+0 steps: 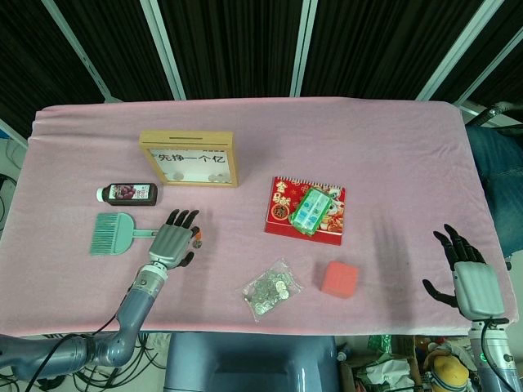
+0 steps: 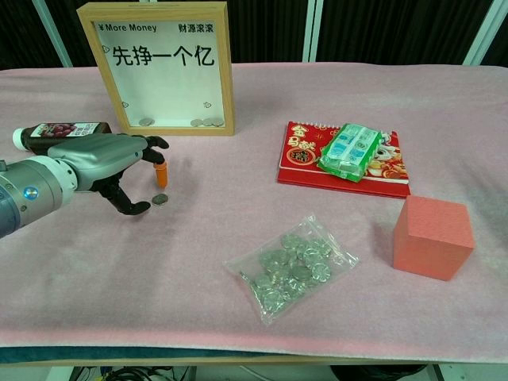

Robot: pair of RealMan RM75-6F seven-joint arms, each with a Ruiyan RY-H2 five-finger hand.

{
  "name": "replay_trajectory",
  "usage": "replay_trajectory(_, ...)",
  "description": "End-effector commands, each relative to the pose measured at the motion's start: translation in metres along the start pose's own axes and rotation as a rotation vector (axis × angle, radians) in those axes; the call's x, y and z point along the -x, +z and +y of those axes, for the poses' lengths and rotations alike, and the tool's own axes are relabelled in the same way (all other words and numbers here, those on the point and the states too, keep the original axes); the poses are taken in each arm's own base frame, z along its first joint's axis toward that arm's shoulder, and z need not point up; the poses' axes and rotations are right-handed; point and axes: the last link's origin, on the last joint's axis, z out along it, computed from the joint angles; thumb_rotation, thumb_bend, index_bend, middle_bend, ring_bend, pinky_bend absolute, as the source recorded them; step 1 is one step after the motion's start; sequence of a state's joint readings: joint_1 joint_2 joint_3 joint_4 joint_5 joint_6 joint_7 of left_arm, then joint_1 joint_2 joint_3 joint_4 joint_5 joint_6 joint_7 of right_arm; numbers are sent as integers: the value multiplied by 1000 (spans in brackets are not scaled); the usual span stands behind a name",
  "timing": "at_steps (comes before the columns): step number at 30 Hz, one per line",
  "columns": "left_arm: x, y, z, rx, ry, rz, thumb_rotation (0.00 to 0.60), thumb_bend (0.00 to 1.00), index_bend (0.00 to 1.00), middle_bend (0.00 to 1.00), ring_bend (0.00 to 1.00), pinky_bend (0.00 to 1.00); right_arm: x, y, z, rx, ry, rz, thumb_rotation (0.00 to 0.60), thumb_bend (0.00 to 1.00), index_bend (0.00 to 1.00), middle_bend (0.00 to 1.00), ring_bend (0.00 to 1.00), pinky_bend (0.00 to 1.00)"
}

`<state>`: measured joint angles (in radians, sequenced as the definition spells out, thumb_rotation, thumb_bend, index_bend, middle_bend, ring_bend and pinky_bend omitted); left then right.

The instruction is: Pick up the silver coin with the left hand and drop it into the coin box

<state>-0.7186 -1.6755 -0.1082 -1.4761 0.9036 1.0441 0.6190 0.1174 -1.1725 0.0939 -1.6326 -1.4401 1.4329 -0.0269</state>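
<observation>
We are on the pickup step: our left hand hovers low with fingers spread, holding nothing, over the small round silver coin lying flat on the pink-covered bench. Next we must pinch it, then carry it to the wooden-framed coin box.

A desk covered in pink cloth fills the scene. Beyond its far edge hang black curtains crossed by slanted white bars. Near the lower right corner, cluttered items sit on the floor. The light is even.
</observation>
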Motion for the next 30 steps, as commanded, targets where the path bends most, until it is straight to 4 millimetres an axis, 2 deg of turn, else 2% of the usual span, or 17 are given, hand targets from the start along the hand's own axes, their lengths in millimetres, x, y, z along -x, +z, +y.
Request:
replay_trajectory(1,0,0,0,-1,-4,0,600,347,408,33,0,0,0,0,0,2,1,0,600,163,123,11,95,193)
replay_trajectory(30,10,3,1,-4,16,-2,600,347,408,33,0,0,0,-1,0,3,1,-3,600,163,123,11,95,194)
